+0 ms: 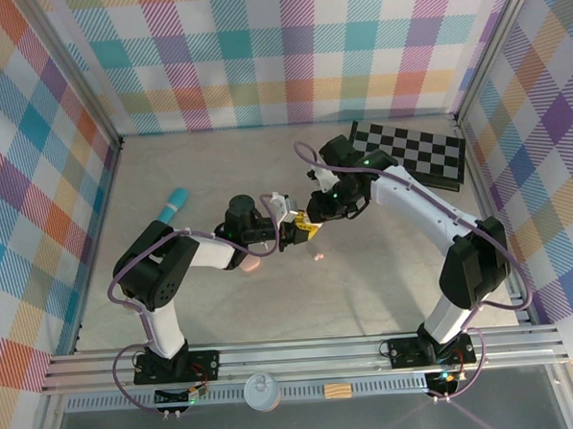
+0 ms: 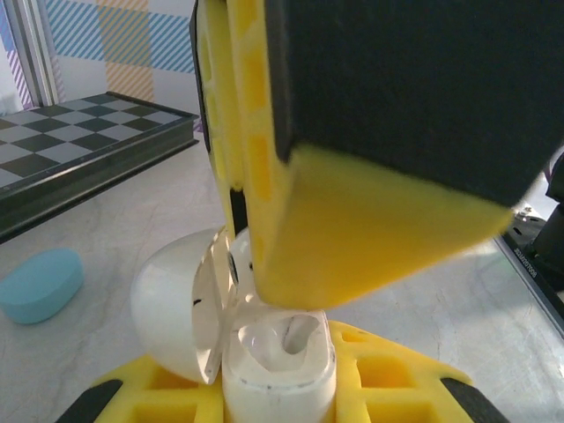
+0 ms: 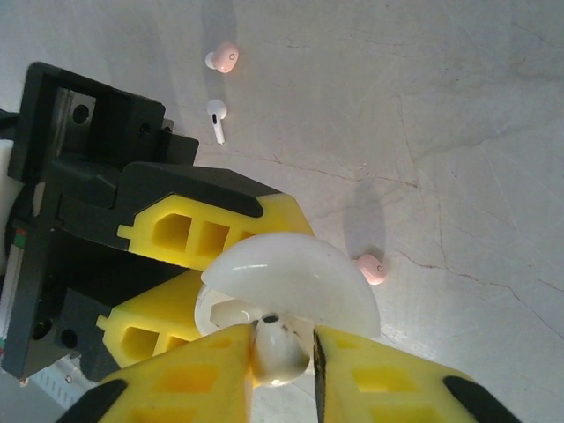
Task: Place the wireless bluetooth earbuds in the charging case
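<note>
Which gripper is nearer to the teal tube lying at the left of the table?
Left. The left gripper, shut on the white charging case, lies right of the teal tube. The right gripper, pinching a white earbud over that case, is just beyond it, farther right.

Both arms bent, reaching inward, wrists meeting near table centre. Left gripper (image 1: 290,235) level, jaws clamped on white charging case (image 3: 291,282). Right gripper (image 3: 282,339) tipped down right above it, fingers (image 3: 211,379) pinching white earbud (image 3: 282,357).
</note>
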